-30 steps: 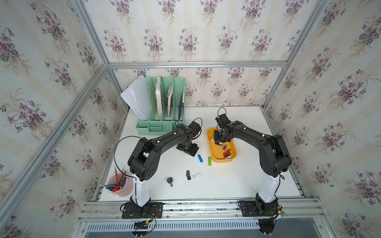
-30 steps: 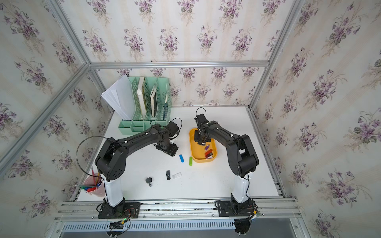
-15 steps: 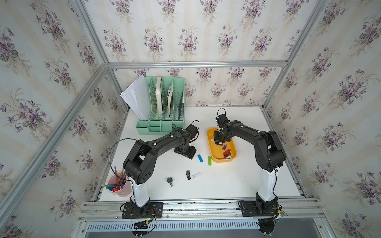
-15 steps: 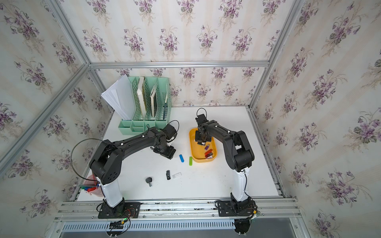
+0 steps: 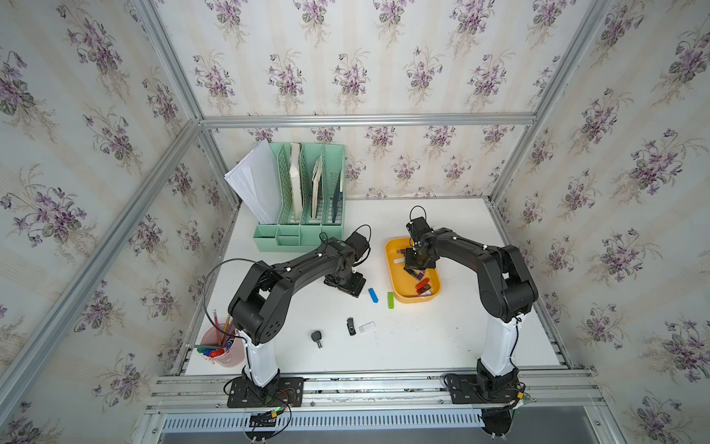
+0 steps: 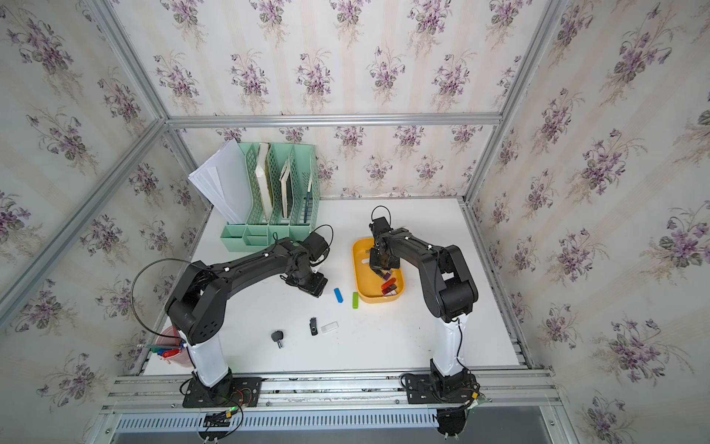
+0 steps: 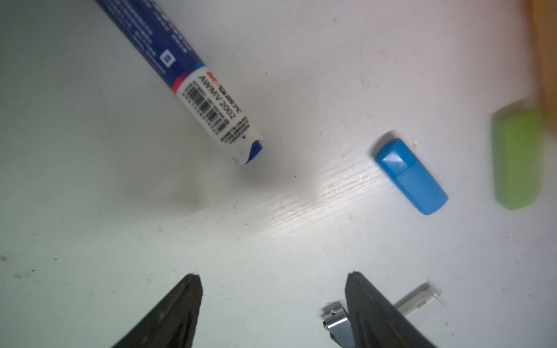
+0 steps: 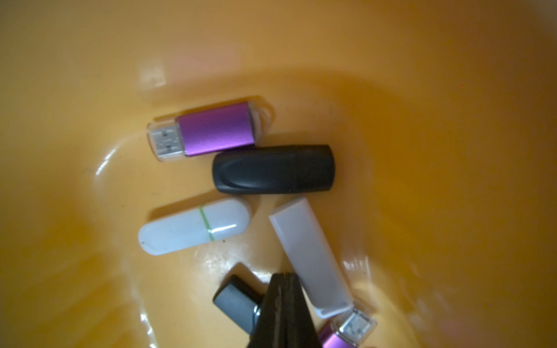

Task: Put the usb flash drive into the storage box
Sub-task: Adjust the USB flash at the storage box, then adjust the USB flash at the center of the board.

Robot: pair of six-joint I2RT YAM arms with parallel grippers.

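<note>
Plainly stubby, blue usb flash drive (image 7: 411, 176)

Storage box (image 5: 392, 276), shown in both top views (image 6: 363, 282): a shallow yellow-orange tub with rounded corners and a rolled rim, standing upright and open. Several drives lie flat on its floor, among them a purple drive (image 8: 215, 129) right beside a black drive (image 8: 272, 168), a white drive with a green band (image 8: 194, 227) and a pale rectangular drive (image 8: 310, 256). Outside, a green flash drive (image 5: 390, 300) lies just beside the box's near corner, with a blue flash drive (image 5: 373, 295) next to it.
</note>
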